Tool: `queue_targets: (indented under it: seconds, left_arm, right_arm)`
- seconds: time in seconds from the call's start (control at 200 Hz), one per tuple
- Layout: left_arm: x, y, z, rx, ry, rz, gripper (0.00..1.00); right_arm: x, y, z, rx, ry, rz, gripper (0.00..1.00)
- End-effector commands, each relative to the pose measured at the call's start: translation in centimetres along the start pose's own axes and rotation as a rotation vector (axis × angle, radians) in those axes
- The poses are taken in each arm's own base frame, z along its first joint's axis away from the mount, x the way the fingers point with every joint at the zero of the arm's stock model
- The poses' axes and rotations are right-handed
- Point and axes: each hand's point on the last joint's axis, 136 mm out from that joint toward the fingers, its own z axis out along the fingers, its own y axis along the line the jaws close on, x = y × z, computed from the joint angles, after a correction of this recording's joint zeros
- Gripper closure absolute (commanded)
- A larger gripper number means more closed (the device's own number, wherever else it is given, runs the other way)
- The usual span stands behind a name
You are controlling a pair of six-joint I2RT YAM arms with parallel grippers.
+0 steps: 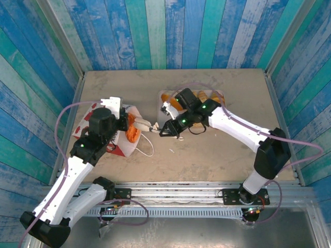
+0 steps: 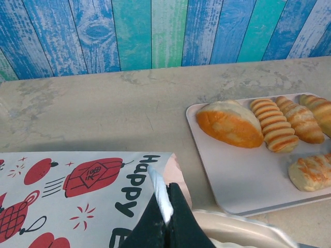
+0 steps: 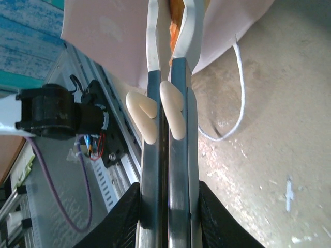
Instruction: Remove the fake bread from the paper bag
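While the top view looks down, my left tool point(image 1: 122, 124) sits at the bag point(image 1: 123, 149) on the counter point(image 1: 207, 150), my right tool point(image 1: 163, 133) at its mouth. Left wrist: left tool pressed together on the bag's rim, bread point(image 2: 230, 124) on the tray point(image 2: 243, 186) beyond. Right wrist: right tool pinches an orange bread point(image 3: 174, 15) at the bag's mouth.

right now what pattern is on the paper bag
The paper bag is white with red lanterns and black lettering; clearest in the left wrist view.

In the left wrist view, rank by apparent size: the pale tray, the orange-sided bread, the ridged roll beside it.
1. pale tray, though cut off at the frame edge
2. orange-sided bread
3. ridged roll, narrower, at similar distance
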Motion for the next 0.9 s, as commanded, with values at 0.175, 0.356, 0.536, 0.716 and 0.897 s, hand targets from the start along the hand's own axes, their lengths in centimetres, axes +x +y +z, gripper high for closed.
queue_targets:
  seconds: [0.175, 0.356, 0.536, 0.716, 0.897]
  left_arm:
    - [-2.1, 0.9, -0.9, -0.048, -0.084, -0.03, 1.0]
    - [-2.4, 1.1, -0.9, -0.059, -0.095, -0.033, 1.0]
    - [-2.2, 1.6, -0.8, -0.09, -0.091, -0.039, 1.0]
    - [-2.0, 1.6, -0.7, -0.088, -0.095, -0.047, 1.0]
    - [-2.1, 1.3, -0.8, -0.067, -0.105, -0.047, 1.0]
  right_arm:
    - [4.1, 0.7, -4.4, -0.042, 0.038, -0.035, 0.79]
    - [4.9, -0.1, -6.3, -0.007, 0.01, -0.012, 0.79]
    - [5.4, -2.6, -7.9, 0.045, -0.021, 0.043, 0.79]
    - [5.4, -4.8, -8.3, 0.068, -0.031, 0.086, 0.79]
    - [4.8, -6.6, -8.6, 0.075, -0.039, 0.114, 0.79]
